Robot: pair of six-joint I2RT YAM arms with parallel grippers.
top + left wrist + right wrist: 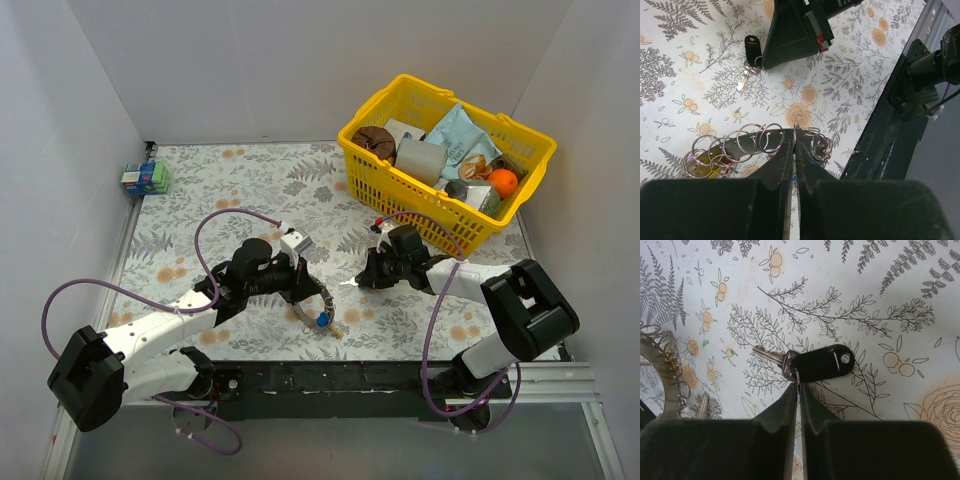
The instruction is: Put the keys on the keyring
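The keyring (747,140) is a wide hoop strung with several small split rings. My left gripper (796,141) is shut on its top edge. A yellow-headed key (706,164) and a blue-headed one (810,161) hang from it. In the top view the keyring (317,309) hangs under the left gripper (303,287). My right gripper (799,385) is shut on the small ring of a black-headed key (823,362), just above the patterned cloth. That key (750,48) also shows in the left wrist view, a short way from the hoop. The keyring's edge (671,371) shows at the left of the right wrist view.
A yellow basket (370,172) of groceries stands at the back right, close behind the right arm. A small green and blue box (144,178) sits at the back left. The black base rail (330,385) runs along the near edge. White walls close in three sides.
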